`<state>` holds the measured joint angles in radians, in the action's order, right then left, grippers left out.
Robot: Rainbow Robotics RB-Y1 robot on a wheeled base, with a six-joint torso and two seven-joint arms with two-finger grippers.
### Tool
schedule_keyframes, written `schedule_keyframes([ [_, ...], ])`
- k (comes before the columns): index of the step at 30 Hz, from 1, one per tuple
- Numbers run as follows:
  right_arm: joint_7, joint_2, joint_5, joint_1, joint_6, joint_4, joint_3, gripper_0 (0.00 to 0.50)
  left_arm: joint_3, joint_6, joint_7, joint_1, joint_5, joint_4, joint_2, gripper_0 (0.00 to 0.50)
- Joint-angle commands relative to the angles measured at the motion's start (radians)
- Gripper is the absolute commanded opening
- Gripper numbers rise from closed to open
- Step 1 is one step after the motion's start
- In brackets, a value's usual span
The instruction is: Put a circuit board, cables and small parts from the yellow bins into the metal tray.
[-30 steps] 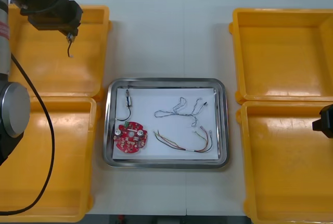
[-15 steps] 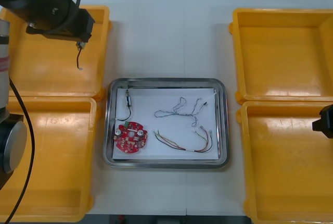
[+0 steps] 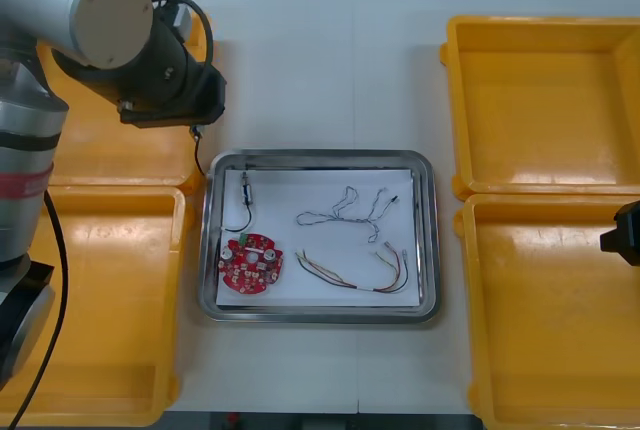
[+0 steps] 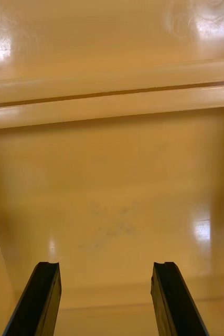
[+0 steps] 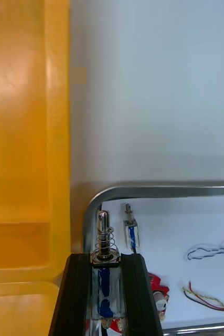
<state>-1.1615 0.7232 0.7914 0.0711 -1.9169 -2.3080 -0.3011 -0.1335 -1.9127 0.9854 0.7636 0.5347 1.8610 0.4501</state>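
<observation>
Beside the metal tray [image 3: 208,240] — left claw [image 5: 105,260] is arriving, 1 small metal part [image 5: 104,236] clamped, drop pending; right claw [image 4: 105,273] idling wide.

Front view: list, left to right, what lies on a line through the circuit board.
Near-left yellow bin → left rim of the metal tray → circuit board → red and yellow cable → near-right yellow bin.

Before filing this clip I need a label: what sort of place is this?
Probably an electronics kitting bench: yellow bins flank a metal tray holding a red circuit board and cables; the left gripper grips a small metal part near the tray, the right gripper sits open over a bin.
</observation>
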Motion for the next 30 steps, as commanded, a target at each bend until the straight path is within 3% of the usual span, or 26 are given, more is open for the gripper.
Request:
schedule_keyframes([
  [1,0.040,-0.005,0.000,-0.013,-0.003,-0.028,-0.035,0.500,-0.080,-0.007,-0.126,-0.018,0.010,0.063,0.007,0.000],
  [11,0.040,-0.005,0.000,-0.013,-0.003,-0.028,-0.035,0.500,-0.230,0.075,-0.257,-0.066,-0.033,0.093,0.004,0.000],
  [21,0.040,-0.005,0.000,-0.013,-0.003,-0.028,-0.035,0.500,-0.319,0.149,-0.307,-0.089,-0.101,0.092,-0.011,0.000],
  [30,0.040,-0.005,0.000,-0.013,-0.003,-0.028,-0.035,0.500,-0.383,0.201,-0.358,-0.101,-0.116,0.092,-0.014,0.000],
])
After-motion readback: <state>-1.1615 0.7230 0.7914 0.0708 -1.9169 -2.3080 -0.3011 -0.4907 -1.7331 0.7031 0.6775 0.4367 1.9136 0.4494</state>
